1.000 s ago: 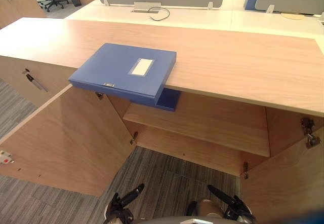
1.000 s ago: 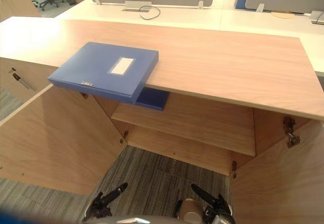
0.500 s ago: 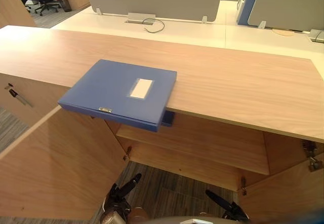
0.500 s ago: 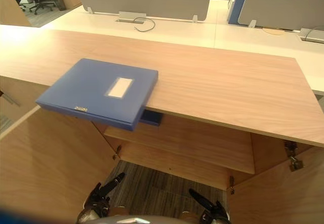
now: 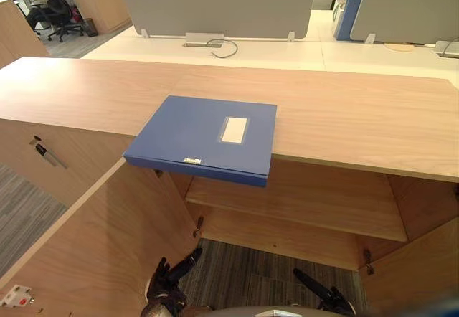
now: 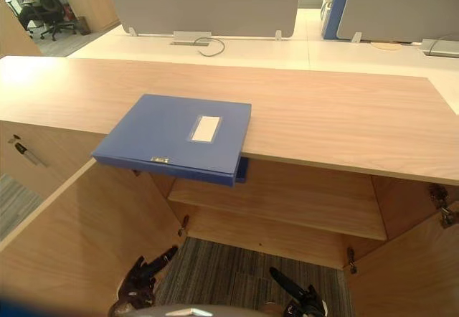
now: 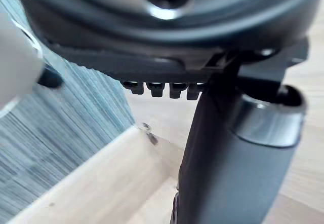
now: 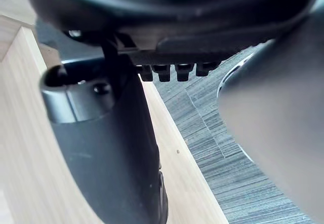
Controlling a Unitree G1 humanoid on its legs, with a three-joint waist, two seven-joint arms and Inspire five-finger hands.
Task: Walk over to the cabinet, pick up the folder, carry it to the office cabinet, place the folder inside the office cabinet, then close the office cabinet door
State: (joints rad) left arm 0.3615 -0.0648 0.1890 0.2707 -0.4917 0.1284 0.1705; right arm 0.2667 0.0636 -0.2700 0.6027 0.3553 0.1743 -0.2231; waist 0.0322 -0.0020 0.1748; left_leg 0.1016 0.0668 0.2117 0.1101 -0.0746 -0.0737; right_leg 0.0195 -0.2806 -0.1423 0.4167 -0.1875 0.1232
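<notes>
Bright, even overhead light. The cabinet top (image 5: 344,116) shows a pale sheen left of the blue folder (image 5: 204,134); below the folder, the open cabinet's shelf (image 5: 301,202) lies in soft shadow.

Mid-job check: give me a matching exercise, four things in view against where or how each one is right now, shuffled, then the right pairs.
Things:
1. folder
2. left cabinet door
3. left hand
4. black cable

Places or states:
A. on the white desk behind the cabinet
B. swung open
C. flat on the cabinet top, overhanging its front edge
D. low in front of the cabinet, holding nothing

Pairs: 1-C, 2-B, 3-D, 4-A
</notes>
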